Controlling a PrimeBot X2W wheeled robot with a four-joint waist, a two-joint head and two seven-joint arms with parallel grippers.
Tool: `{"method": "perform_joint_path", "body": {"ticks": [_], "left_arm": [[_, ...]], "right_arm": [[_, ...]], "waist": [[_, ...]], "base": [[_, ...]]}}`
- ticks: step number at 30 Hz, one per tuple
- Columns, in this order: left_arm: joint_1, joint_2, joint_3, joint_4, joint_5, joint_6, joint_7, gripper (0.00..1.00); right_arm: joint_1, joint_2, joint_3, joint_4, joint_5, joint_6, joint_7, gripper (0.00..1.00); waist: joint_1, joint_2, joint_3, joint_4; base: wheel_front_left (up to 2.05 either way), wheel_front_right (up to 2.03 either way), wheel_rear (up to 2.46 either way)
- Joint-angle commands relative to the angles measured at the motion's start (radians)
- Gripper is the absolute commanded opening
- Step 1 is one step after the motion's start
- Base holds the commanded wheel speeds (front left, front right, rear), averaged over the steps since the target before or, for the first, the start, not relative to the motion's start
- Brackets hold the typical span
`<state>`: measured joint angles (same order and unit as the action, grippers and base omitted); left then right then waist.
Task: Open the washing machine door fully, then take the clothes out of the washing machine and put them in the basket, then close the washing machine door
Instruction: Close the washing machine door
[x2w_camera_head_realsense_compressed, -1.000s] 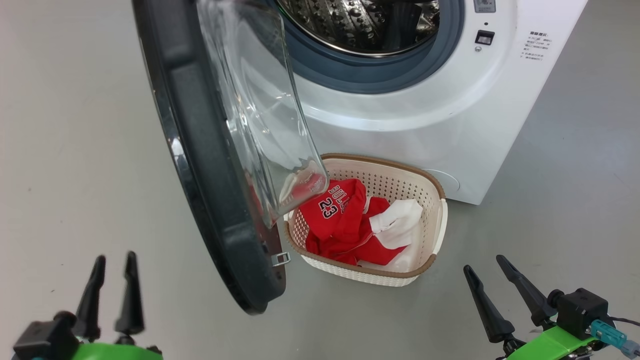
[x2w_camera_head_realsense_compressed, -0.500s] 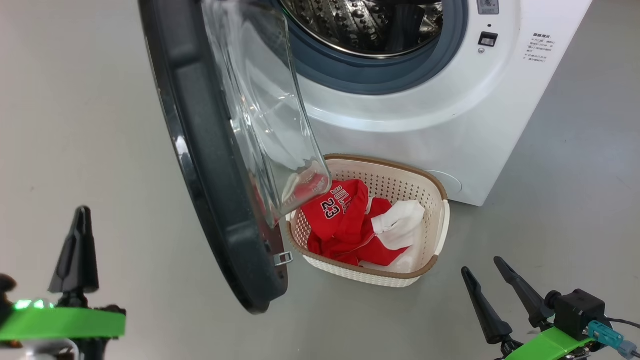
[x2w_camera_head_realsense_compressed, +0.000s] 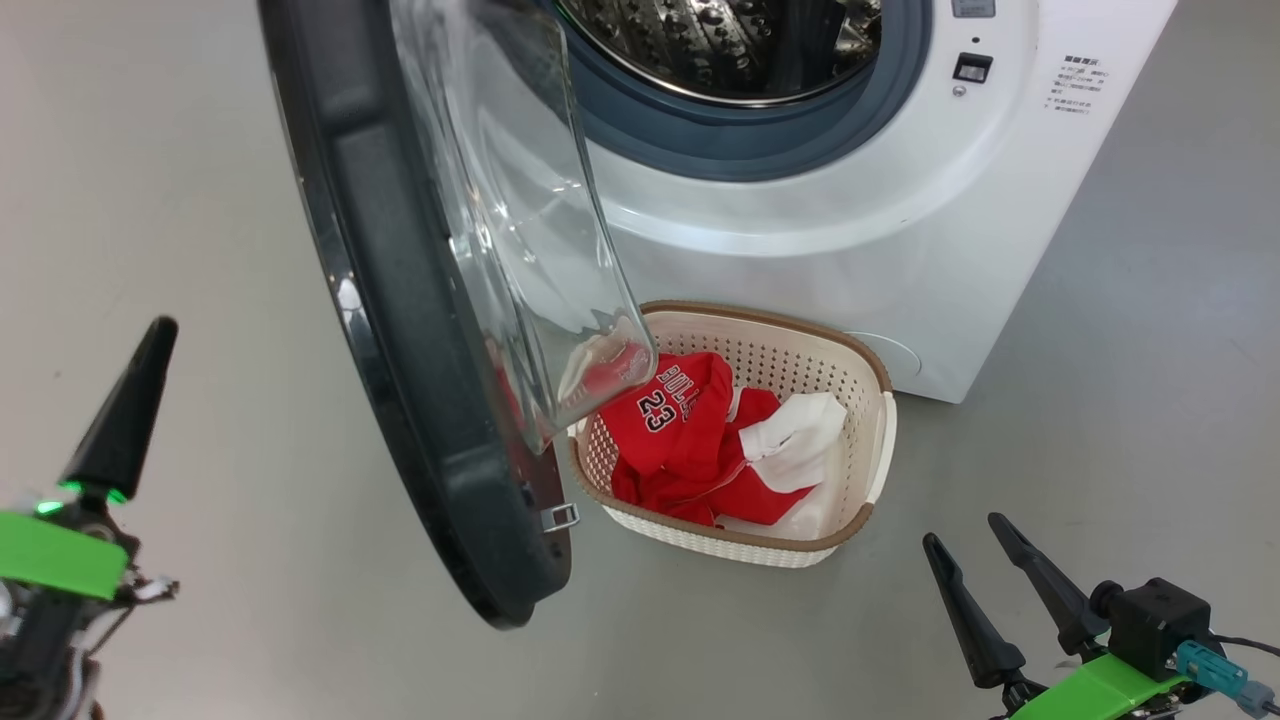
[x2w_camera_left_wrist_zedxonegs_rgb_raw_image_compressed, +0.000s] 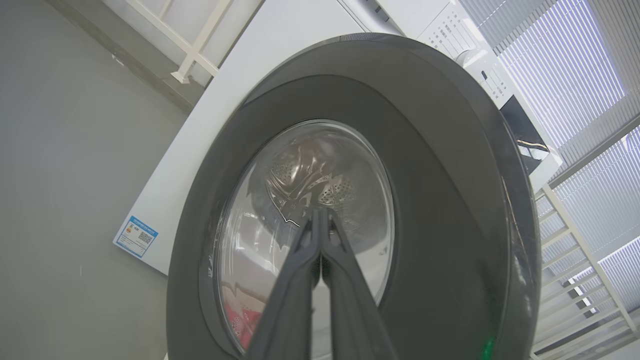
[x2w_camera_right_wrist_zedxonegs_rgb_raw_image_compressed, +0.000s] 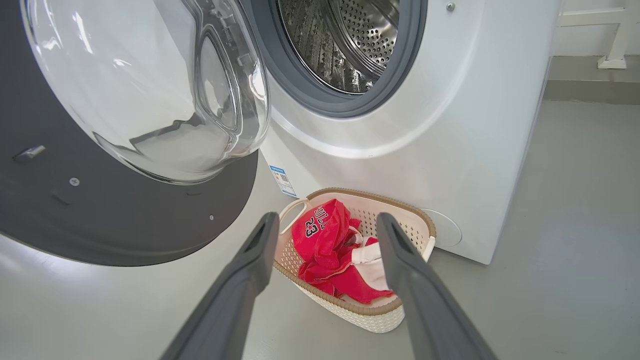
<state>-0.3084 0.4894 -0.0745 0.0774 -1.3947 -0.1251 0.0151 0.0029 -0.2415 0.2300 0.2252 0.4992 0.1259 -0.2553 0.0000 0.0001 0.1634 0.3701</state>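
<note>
The left gripper (x2w_camera_head_realsense_compressed: 158, 330), fingers pressed together on nothing, stands off the outer face of the washing machine door (x2w_camera_head_realsense_compressed: 400, 330), with bare floor (x2w_camera_head_realsense_compressed: 200, 200) between it and the black rim. The right gripper (x2w_camera_head_realsense_compressed: 963, 530), fingers spread wide and empty, stands on the door's inner side, past the basket (x2w_camera_head_realsense_compressed: 862, 362), which holds the clothes (x2w_camera_head_realsense_compressed: 680, 440) just below the door's glass bowl. The left wrist view gives the door's outer face; the right wrist view gives its inner face and the open drum (x2w_camera_right_wrist_zedxonegs_rgb_raw_image_compressed: 350, 40) of the washing machine (x2w_camera_head_realsense_compressed: 900, 240).
</note>
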Motion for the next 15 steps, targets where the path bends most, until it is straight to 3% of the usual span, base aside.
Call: {"method": "perform_joint_path", "body": {"ticks": [1, 8, 15], "left_arm": [[-0.056, 0.076, 0.038, -0.045, -0.055, -0.005, 0.037, 0.0], [-0.088, 0.123, 0.015, -0.084, -0.174, -0.006, 0.161, 0.0], [-0.117, 0.131, -0.005, -0.143, -0.242, -0.006, 0.282, 0.0]], "right_arm": [[-0.015, -0.012, 0.018, -0.021, -0.001, 0.005, -0.006, 1.0], [-0.021, -0.013, 0.019, -0.022, -0.001, 0.005, -0.006, 1.0], [-0.026, -0.007, 0.021, -0.022, -0.001, 0.005, -0.006, 1.0]], "waist": [[0.0, -0.0001, 0.004, -0.005], [0.0, -0.0001, 0.013, -0.016], [0.0, -0.0001, 0.019, -0.034]], "base": [[0.0, 0.0, 0.0], [0.0, 0.0, 0.0], [0.0, 0.0, 0.0]]}}
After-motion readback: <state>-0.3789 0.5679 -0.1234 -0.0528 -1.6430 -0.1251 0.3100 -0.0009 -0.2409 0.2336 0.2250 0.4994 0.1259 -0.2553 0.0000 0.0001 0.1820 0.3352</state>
